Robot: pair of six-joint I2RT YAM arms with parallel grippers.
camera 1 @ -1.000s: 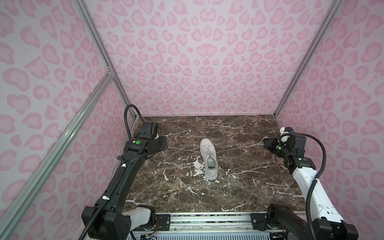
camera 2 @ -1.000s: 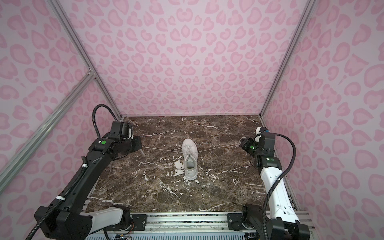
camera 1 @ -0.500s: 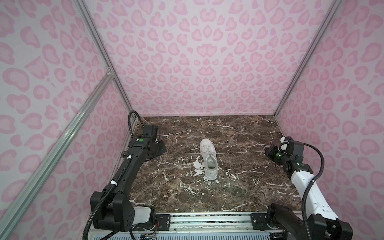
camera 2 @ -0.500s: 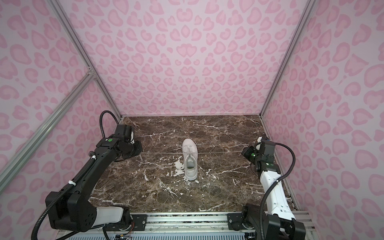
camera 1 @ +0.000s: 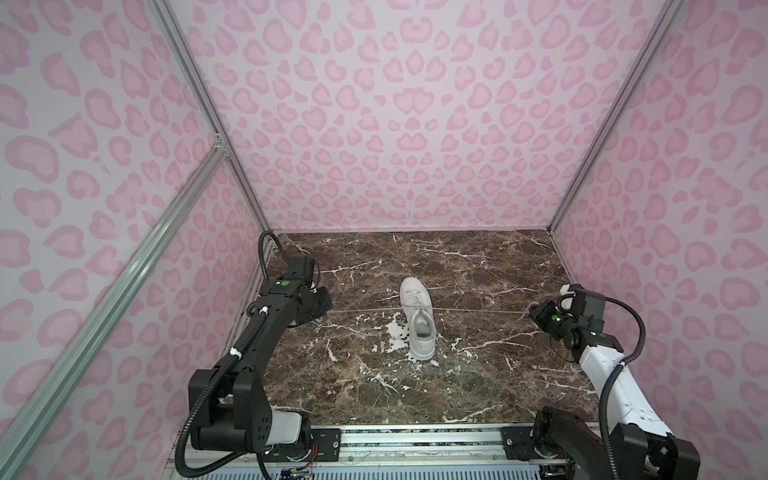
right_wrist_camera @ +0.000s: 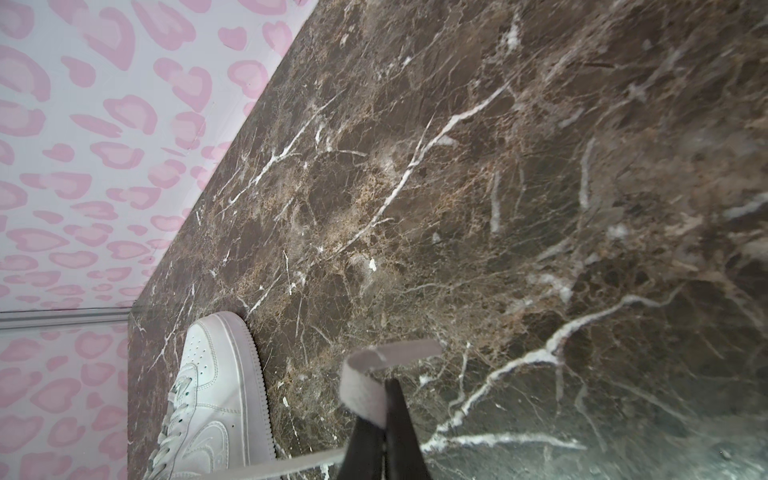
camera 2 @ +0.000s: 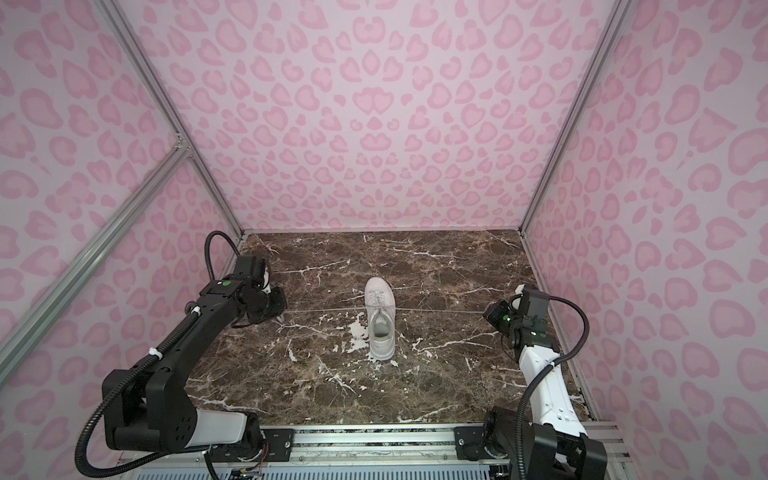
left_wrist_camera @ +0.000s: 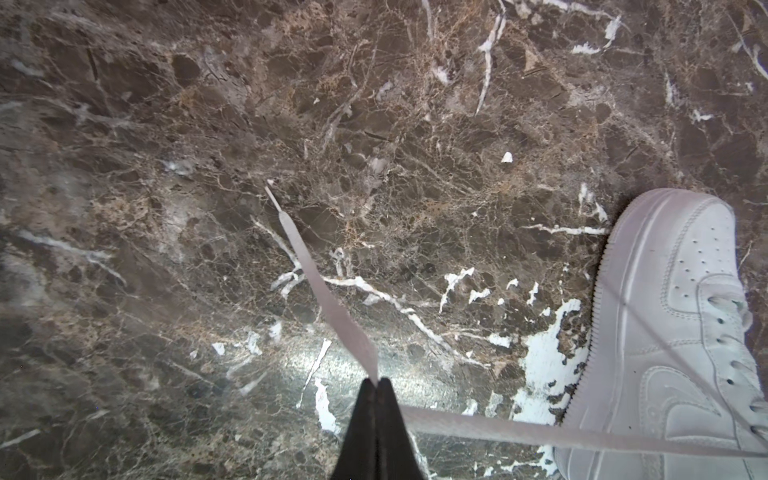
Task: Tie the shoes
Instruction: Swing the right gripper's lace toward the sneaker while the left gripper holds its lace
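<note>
The shoe, a white low-top sneaker [camera 1: 417, 320] [camera 2: 380, 320], stands mid-table with its toe toward the back wall. Its two white laces [camera 1: 365, 310] run taut and level, one out to each side. My left gripper [camera 1: 323, 307] [camera 2: 281, 309] [left_wrist_camera: 377, 382] is shut on the left lace [left_wrist_camera: 519, 432]; the free end [left_wrist_camera: 324, 291] trails past the tips. My right gripper [camera 1: 534, 311] [camera 2: 488, 312] [right_wrist_camera: 382, 399] is shut on the right lace [right_wrist_camera: 361, 390], whose end curls over one finger. The sneaker [left_wrist_camera: 673, 311] [right_wrist_camera: 216, 395] shows in both wrist views.
The brown marble tabletop [camera 1: 478, 374] is closed in by pink-patterned walls [camera 1: 395, 124] at the back and both sides. A metal rail [camera 1: 415, 440] with the arm bases runs along the front edge. Each gripper is close to its side wall.
Both grippers have come lower and slightly toward the front, still holding the laces. The laces, slanted up from the shoe before, now form one straight level line.
</note>
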